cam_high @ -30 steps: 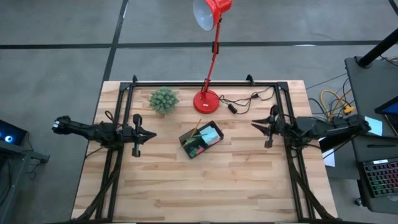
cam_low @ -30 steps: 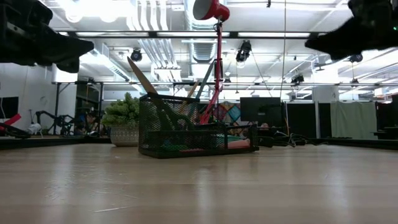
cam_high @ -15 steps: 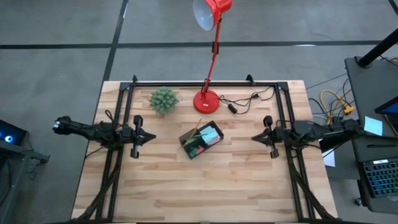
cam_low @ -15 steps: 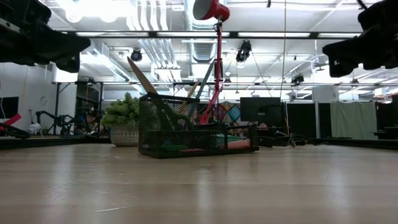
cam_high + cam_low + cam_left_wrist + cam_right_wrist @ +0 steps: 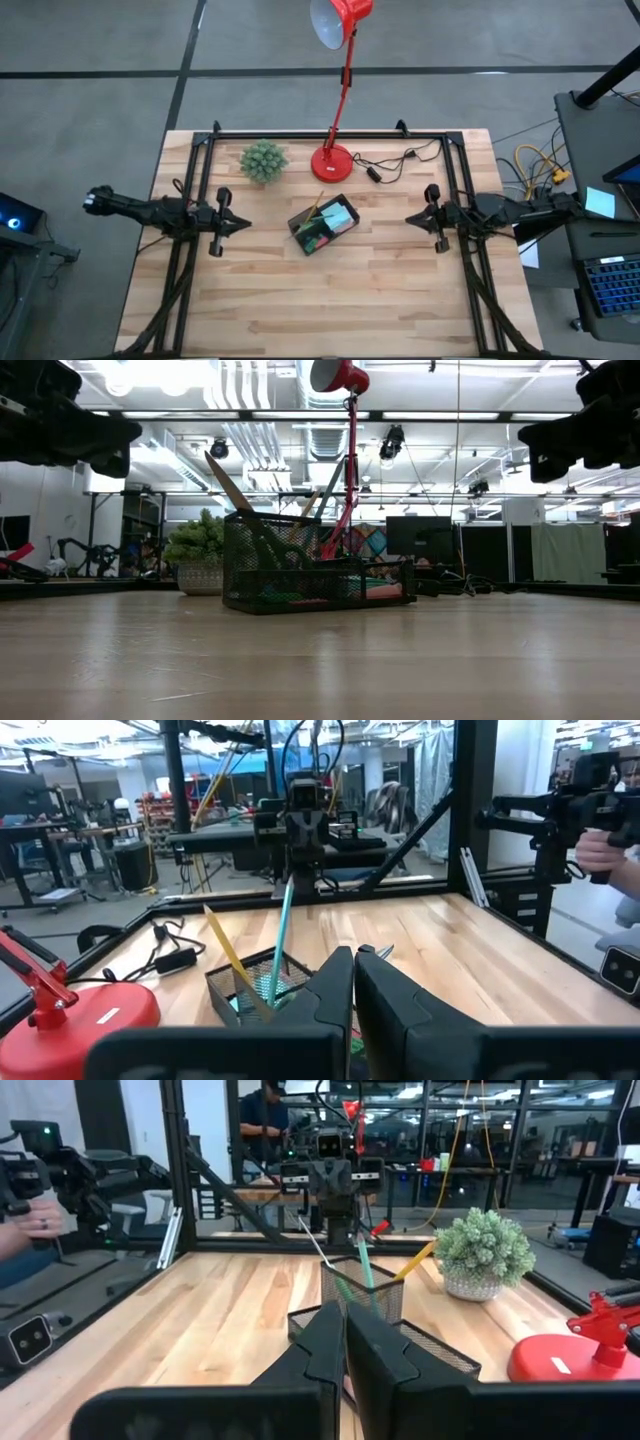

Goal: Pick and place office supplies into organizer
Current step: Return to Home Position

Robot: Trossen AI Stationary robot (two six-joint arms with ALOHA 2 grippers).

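The black mesh organizer [image 5: 323, 226] stands mid-table on its base. In its taller back section a yellow pencil [image 5: 226, 956], a pale green pen [image 5: 279, 938] and scissors [image 5: 232, 487] stick up; pink and blue items lie in its low tray [image 5: 338, 217]. My left gripper [image 5: 246, 222] hovers shut to the organizer's left, above the table, pointing at it. My right gripper [image 5: 408, 219] hovers shut to its right, also facing it. In the wrist views the shut fingers [image 5: 355, 960] [image 5: 343, 1318] point at the organizer [image 5: 365, 1295].
A red desk lamp stands on its round base [image 5: 332, 161] behind the organizer, with a cord [image 5: 385, 165] trailing right. A small green spiky plant [image 5: 263, 160] sits far left. Black frame rails [image 5: 195, 180] run along both sides. A person's hand [image 5: 25, 1230] shows beyond the table.
My right gripper has shifted a little toward the table's near edge and drawn back toward the right, sinking slightly and turning at the wrist. The organizer and its contents have stayed put.
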